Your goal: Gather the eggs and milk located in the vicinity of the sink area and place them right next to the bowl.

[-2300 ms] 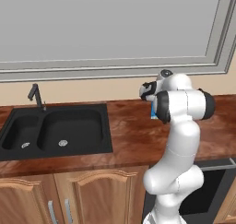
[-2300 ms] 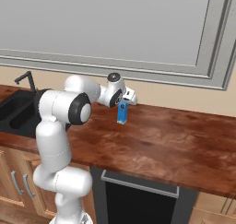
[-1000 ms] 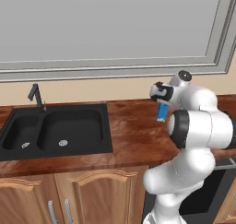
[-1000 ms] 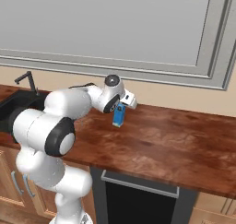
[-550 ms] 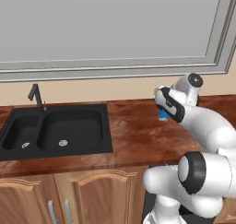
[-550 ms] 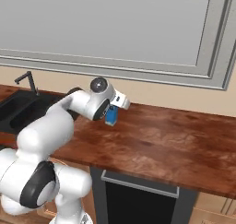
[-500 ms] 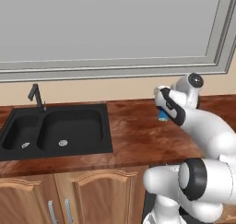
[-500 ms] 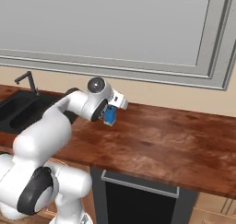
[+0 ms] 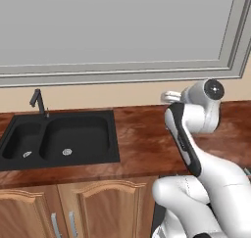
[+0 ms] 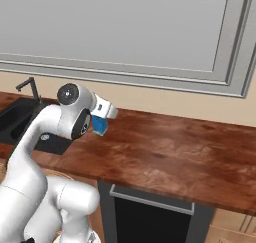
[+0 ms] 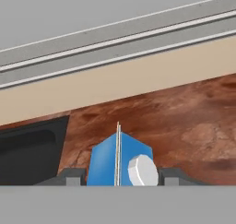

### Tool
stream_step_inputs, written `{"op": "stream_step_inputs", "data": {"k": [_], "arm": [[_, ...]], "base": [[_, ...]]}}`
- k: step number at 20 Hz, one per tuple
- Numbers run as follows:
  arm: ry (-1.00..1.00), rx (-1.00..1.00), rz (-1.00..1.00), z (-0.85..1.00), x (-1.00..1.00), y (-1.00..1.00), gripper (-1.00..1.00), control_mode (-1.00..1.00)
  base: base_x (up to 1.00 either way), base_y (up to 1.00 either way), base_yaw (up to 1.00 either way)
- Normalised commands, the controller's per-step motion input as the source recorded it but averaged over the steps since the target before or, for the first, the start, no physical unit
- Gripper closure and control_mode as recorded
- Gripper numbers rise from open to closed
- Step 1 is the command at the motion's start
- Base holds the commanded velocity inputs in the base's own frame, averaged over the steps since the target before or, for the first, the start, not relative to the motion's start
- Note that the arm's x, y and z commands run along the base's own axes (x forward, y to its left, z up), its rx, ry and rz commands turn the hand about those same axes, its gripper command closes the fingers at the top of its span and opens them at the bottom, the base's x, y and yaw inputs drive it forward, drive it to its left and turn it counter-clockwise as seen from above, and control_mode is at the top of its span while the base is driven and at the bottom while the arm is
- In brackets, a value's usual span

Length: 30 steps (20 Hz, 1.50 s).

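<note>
My gripper [image 10: 100,118] is shut on the milk [image 10: 100,125], a small blue carton that hangs just above the wooden counter [image 10: 170,147], right of the sink area [image 10: 12,119]. Looking along the hand, the milk [image 11: 117,158] shows its white cap between the two dark fingertips [image 11: 70,175], with the black sink area [image 11: 27,149] to the left. From the left base, the white hand [image 9: 171,96] pokes out behind the arm, which hides the carton. The black double sink area [image 9: 59,141] lies to its left. The eggs and the bowl are out of view.
A dark faucet [image 9: 37,101] stands behind the sink. A beige wall strip and a grey window frame [image 10: 150,77] run along the back of the counter. A dark appliance front [image 10: 150,207] sits under the counter, and wooden cabinet doors [image 9: 98,212] sit under the sink.
The arm has folded and swung, carrying the milk back towards the base. The grip on the carton holds. The base has stayed put.
</note>
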Motion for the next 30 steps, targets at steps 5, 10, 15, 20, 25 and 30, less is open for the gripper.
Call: {"op": "stream_step_inputs", "data": {"k": [5, 10, 15, 20, 25, 30], "arm": [[-0.10, -0.04, 0.00, 0.16, -0.86, 0.32, 1.00, -1.00], [-0.10, -0.01, 0.00, 0.10, -0.68, 0.16, 1.00, -1.00], [-0.02, 0.00, 0.00, 0.36, -0.25, 0.00, 1.00, -1.00], [0.00, 0.00, 0.00, 0.16, -0.04, 0.00, 1.00, -1.00], [0.00, 0.00, 0.00, 0.00, 0.00, 0.00, 1.00, -1.00], [0.00, 0.00, 0.00, 0.00, 0.00, 0.00, 1.00, -1.00]], "base": [[0.00, 0.00, 0.00], [0.00, 0.00, 0.00], [0.00, 0.00, 0.00], [0.00, 0.00, 0.00], [0.00, 0.00, 0.00], [0.00, 0.00, 0.00]]}}
